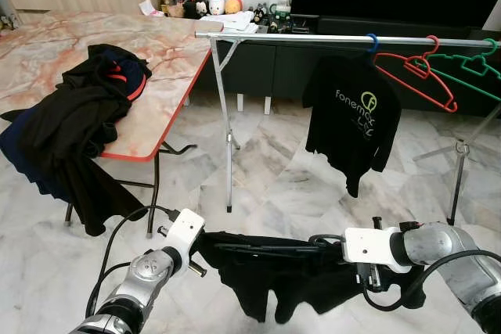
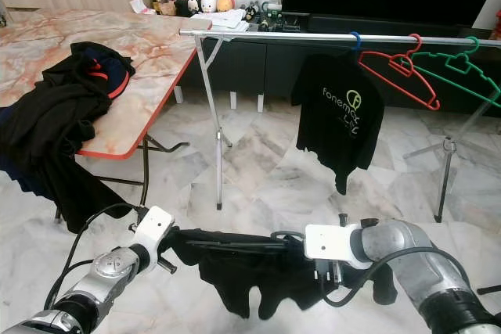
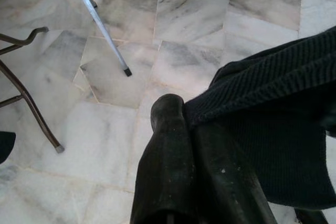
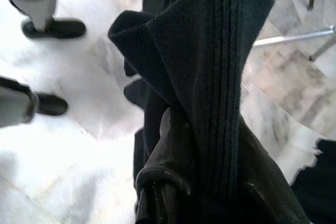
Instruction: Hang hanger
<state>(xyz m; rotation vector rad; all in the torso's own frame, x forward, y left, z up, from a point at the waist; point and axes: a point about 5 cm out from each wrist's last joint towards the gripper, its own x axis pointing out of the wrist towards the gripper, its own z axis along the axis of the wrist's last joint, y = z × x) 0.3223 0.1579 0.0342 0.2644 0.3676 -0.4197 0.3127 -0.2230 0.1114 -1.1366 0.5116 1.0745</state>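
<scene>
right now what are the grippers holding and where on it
Both hold one black garment, stretched between them above the floor. The left gripper is shut on a ribbed edge at its left end; the right gripper is shut on bunched ribbed fabric at its right end.

Black garment partly covers both grippers' fingertips. Right end of the rail and the green hanger are cut off. Some far shelf items too small to identify.

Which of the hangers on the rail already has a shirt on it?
The blue hanger, leftmost of the three on the rail. A black printed T-shirt hangs from it, while the red hanger and the green hanger beside it are bare.
</scene>
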